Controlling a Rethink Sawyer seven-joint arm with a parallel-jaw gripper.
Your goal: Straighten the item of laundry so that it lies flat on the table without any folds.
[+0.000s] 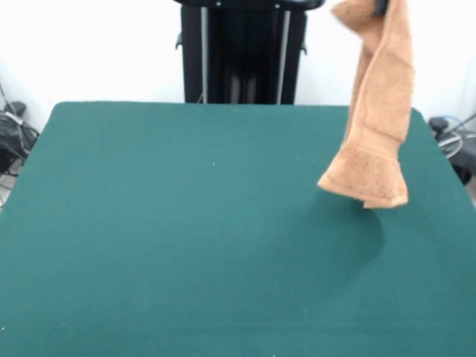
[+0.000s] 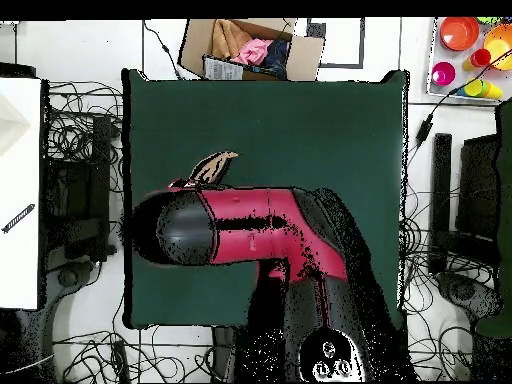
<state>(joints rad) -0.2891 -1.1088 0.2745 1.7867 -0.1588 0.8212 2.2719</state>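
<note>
The orange-tan towel (image 1: 379, 111) hangs bunched and folded lengthwise at the right of the front view, over the dark green table (image 1: 186, 223). Its lower end with the woven band is just above the surface and casts a shadow below. My gripper (image 1: 381, 6) shows only as a dark tip at the top edge, shut on the towel's upper end. In the overhead view my red and black arm (image 2: 240, 225) covers the gripper, and only a small tip of the towel (image 2: 213, 167) shows past it, over the table (image 2: 300, 120).
The black pedestal (image 1: 242, 52) stands at the table's far side. In the overhead view an open cardboard box (image 2: 250, 48) of clothes sits past the top edge, coloured bowls and cups (image 2: 470, 50) at the top right, and cables (image 2: 85, 180) along both sides.
</note>
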